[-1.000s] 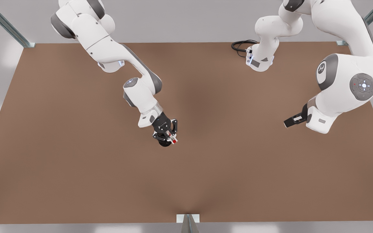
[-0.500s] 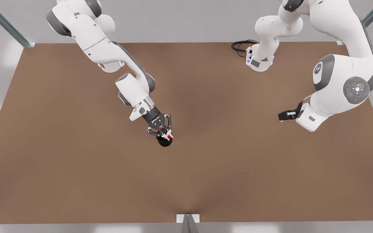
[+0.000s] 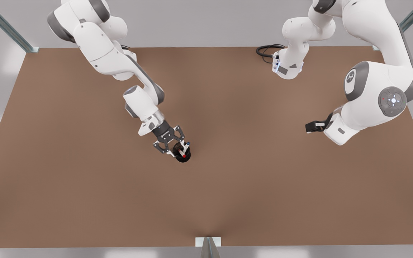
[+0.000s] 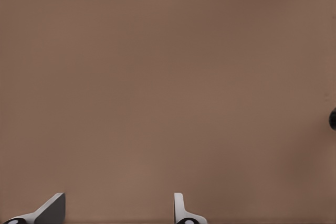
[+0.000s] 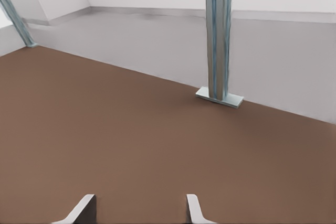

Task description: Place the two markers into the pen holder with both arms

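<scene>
Front view, right end effector (image 3: 173, 147) released marker (image 3: 181, 153)

No readable text, labels, brands or numbers on any surface.

Pen holder (image 3: 183, 156) partly hidden behind its two markers (image 3: 183, 151).

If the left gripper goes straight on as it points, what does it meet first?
Probably bare table: the open left gripper faces it, the pen holder well aside, though depth is unclear. The open right gripper is beside the holder.
</scene>
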Motion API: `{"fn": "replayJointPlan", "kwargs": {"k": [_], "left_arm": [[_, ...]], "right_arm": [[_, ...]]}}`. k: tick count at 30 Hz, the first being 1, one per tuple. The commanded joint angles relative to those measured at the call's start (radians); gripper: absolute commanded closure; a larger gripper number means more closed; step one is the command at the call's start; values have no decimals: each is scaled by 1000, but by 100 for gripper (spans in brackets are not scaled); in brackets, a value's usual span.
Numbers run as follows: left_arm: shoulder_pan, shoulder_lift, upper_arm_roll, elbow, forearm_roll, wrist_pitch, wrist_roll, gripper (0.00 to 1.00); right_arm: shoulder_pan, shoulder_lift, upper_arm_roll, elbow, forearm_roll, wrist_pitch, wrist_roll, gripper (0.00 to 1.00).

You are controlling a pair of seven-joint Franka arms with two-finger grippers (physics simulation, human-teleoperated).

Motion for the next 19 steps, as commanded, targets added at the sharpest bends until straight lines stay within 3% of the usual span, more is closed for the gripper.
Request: {"fn": "replayJointPlan", "kwargs": {"k": [1,3,5,6,7,8,9,13,19], "left_arm": [[0,-2,0,1,-1,1,62,0],[0,-2,0,1,0,-1,67,0],[0,-3,0,1,0,-3,67,0],[0,-2,0,1,4,1,71,0],[-9,-2,1,4,16,2,73,0],[-8,-3,0,13,14,2,76,0],[-6,0,0,27,14,2,78,0],[-2,10,4,27,14,-6,124,0],[-6,20,4,27,16,-9,122,0]], "right_arm": [[-29,-37,0,42,-2,-99,5,0],[-51,-120,10,419,4,-873,66,0],[-60,-100,11,793,123,-1600,195,0],[-109,-125,-1,784,146,-1734,200,0],[-106,-235,-91,706,168,-1771,169,0],[-46,-266,-266,697,244,-1815,-37,0],[-6,-280,-355,680,277,-1868,-127,0],[-8,-307,-366,568,277,-1854,-156,0],[-2,-254,-362,626,274,-1754,-181,0]]}}
